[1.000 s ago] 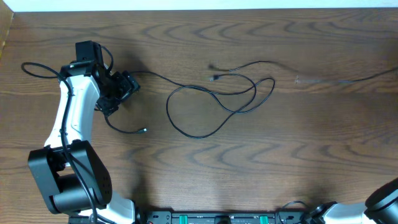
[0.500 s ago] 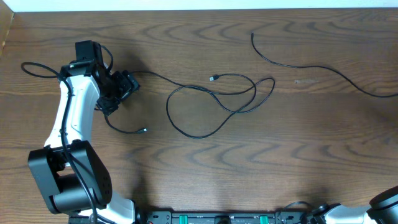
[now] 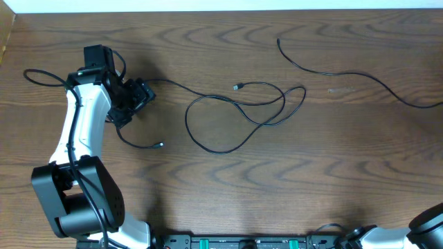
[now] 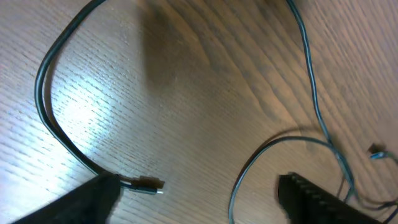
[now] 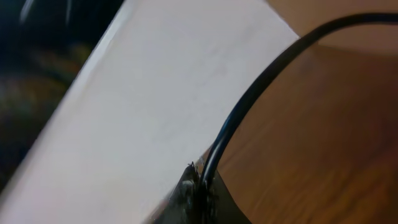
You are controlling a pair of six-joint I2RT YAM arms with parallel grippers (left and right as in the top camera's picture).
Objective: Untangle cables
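Right gripper (image 5: 198,190) pinches black cable (image 5: 261,93); left gripper (image 4: 199,196) spread.

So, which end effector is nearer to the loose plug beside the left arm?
Left. The left end effector is open, close to the plug, up and left of it. The right end effector is outside the overhead view, shut on the other cable.
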